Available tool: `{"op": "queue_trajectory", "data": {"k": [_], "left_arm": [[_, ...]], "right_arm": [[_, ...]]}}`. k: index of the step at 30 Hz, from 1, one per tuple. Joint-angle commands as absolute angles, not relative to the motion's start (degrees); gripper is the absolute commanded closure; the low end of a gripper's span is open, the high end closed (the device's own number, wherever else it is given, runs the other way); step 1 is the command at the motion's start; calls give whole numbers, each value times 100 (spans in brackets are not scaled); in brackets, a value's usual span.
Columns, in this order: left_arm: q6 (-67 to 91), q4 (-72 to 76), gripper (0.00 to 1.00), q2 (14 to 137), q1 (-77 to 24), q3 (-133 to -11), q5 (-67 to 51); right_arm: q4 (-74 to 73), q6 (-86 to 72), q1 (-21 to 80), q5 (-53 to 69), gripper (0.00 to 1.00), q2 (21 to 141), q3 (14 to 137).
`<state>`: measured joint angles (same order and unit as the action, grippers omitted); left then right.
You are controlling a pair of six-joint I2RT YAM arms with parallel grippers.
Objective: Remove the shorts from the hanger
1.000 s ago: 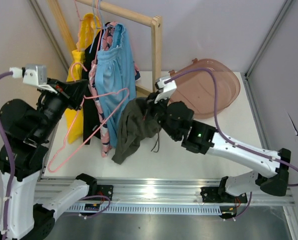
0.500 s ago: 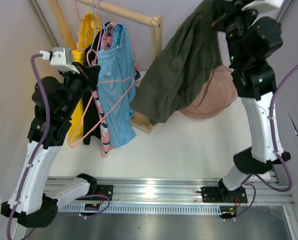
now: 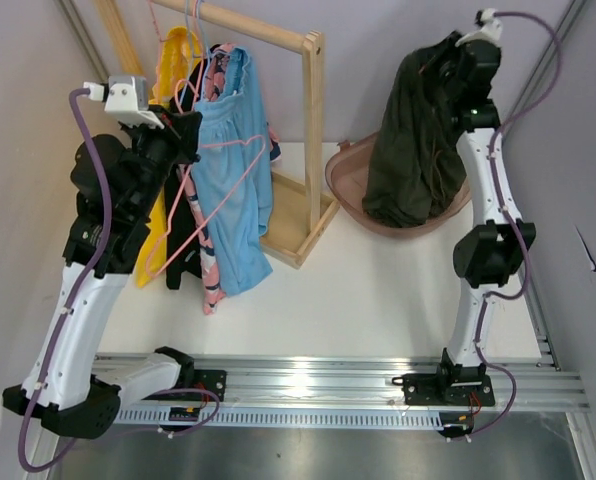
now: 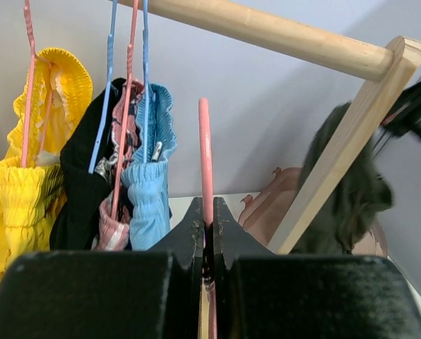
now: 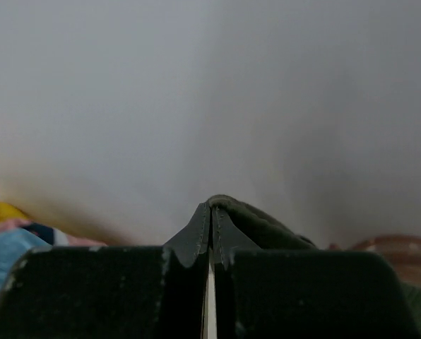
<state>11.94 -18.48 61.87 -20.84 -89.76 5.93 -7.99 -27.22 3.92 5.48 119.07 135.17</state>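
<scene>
The dark olive shorts hang free of the hanger, pinched at the top by my shut right gripper high at the back right. Their lower end drapes into the brown basket. In the right wrist view the gripper is shut with a fold of the shorts bulging beside its tips. My left gripper is shut on the bare pink hanger, held up in front of the garments on the rack. The left wrist view shows the gripper clamped on the hanger wire.
A wooden rack stands at the back, its rail carrying yellow, black and light blue garments on hangers. The white table lies in front of it. Grey walls close in on both sides.
The right arm swung the shorts from the table's middle up and over to the back right, where they now hang into the basket. The left arm moved the bare hanger toward the rack.
</scene>
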Motion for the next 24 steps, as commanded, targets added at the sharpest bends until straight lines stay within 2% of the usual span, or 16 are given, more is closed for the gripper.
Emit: {"op": "queue_trajectory", "data": {"k": [1, 2, 3, 4, 6, 7, 8, 11, 14, 19, 24], "left_arm": [[1055, -1521, 100, 6415, -2109, -9395, 721], [976, -1547, 100, 6634, -2109, -9683, 721], [941, -1582, 100, 6775, -2109, -9816, 686], [914, -1608, 100, 6907, -2109, -9930, 659], [853, -1687, 100, 7399, -2101, -10491, 607], [835, -1731, 100, 7566, -2101, -10799, 580], [818, -1818, 100, 7924, -2101, -10967, 554], [756, -1994, 100, 8610, -2092, -11784, 317], [808, -1986, 100, 9025, -2092, -12426, -139], [1133, -2391, 100, 10045, -2092, -13771, -640], [1397, -1697, 100, 10089, -2127, -13385, -1036]], "right_arm": [[-736, -2813, 466, 1283, 100, 11953, 13405], [-877, -2769, 483, 1292, 97, 11866, 13273], [-1036, -2742, 492, 1292, 75, 11778, 13106], [-1133, -2768, 492, 1248, 22, 11638, 12843], [-986, -2786, 597, 872, 1, 10875, 11475], [-480, -2760, 650, 731, 0, 10541, 10869], [-214, -2734, 790, 521, 1, 9859, 9671], [693, -2733, 1045, 326, 1, 8733, 7830], [931, -2777, 1212, 325, 1, 8149, 6720], [1125, -2804, 1459, 273, 1, 7340, 5705], [1301, -2935, 1555, 396, 0, 7163, 5133]]}}
